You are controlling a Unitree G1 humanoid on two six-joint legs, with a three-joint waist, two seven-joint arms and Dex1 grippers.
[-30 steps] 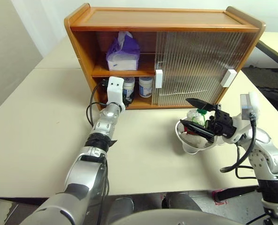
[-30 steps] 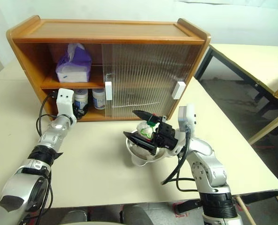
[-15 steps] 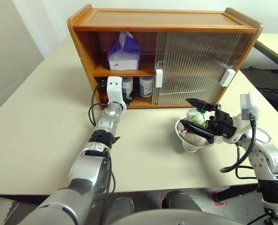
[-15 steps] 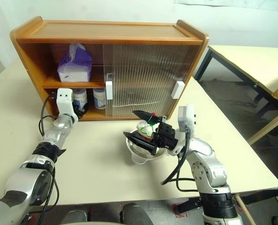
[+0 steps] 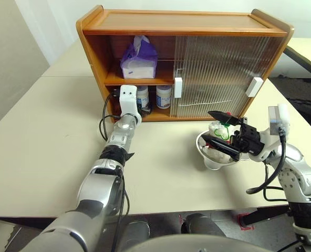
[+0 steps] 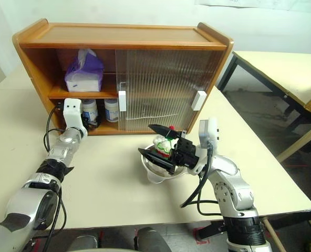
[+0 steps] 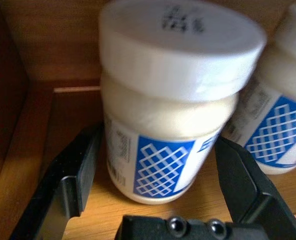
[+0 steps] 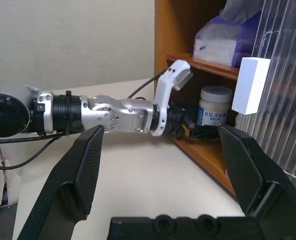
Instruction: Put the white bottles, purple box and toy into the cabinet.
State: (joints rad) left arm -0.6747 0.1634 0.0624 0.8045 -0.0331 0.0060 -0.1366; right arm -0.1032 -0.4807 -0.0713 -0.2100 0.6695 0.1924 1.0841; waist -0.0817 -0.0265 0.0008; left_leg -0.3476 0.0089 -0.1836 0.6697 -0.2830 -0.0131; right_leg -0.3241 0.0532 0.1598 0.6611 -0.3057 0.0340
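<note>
The cabinet [image 5: 187,21] stands at the back of the table with its left side open. The purple box [image 5: 138,60] sits on the upper shelf. Two white bottles stand on the lower shelf. My left gripper [image 7: 158,147] reaches into that shelf, open, with a finger on each side of the nearer bottle [image 7: 178,60] and a slight gap at both. The other bottle [image 5: 163,96] stands beside it. The toy [image 5: 217,127] lies in a silver bowl [image 5: 213,160]. My right gripper [image 5: 221,131] hovers open at the bowl, its fingers framing the toy; contact cannot be told.
Both ribbed sliding doors [image 5: 218,68] cover the cabinet's middle and right, each with a white handle [image 5: 177,87]. Black cables hang from both wrists. The table's front edge lies near my body, and another table [image 6: 281,68] stands off to the right.
The left gripper's fingers have spread a little wider around the bottle on the lower shelf. The view has shifted slightly. The right arm has not moved.
</note>
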